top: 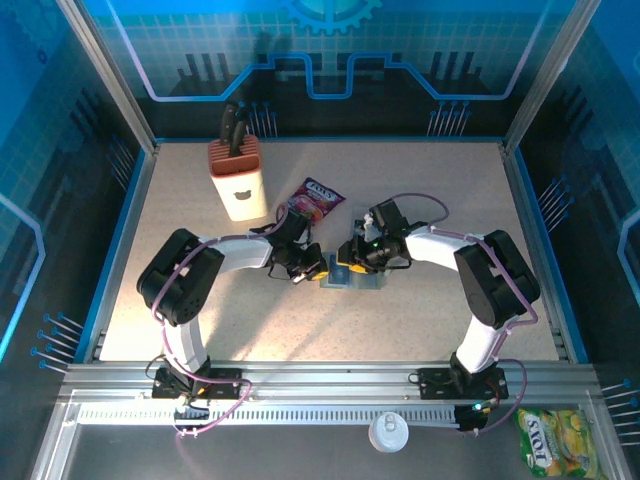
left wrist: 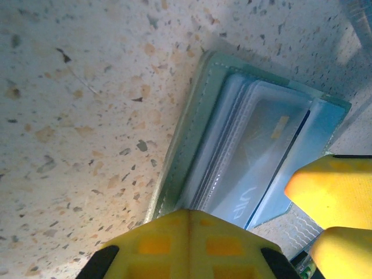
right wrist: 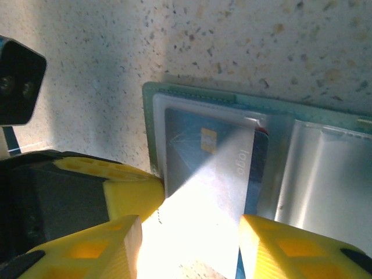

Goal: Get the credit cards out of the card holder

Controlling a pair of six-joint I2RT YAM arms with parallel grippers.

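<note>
The left gripper [left wrist: 189,224] is seen closed, fingers pressed together, with its tip set at the edge of the open card holder [left wrist: 197,139] directly ahead of it. The right gripper [right wrist: 190,241] is held with its fingers apart, and nothing is seen clamped between them. Just ahead of it, a blue credit card [right wrist: 197,148] with a gold chip is lodged in a clear sleeve of the card holder. The card's near end is washed out by glare, so contact there cannot be told. A pink-purple snack packet [top: 316,197] and a knife block [top: 235,178] are seen beyond both grippers.
</note>
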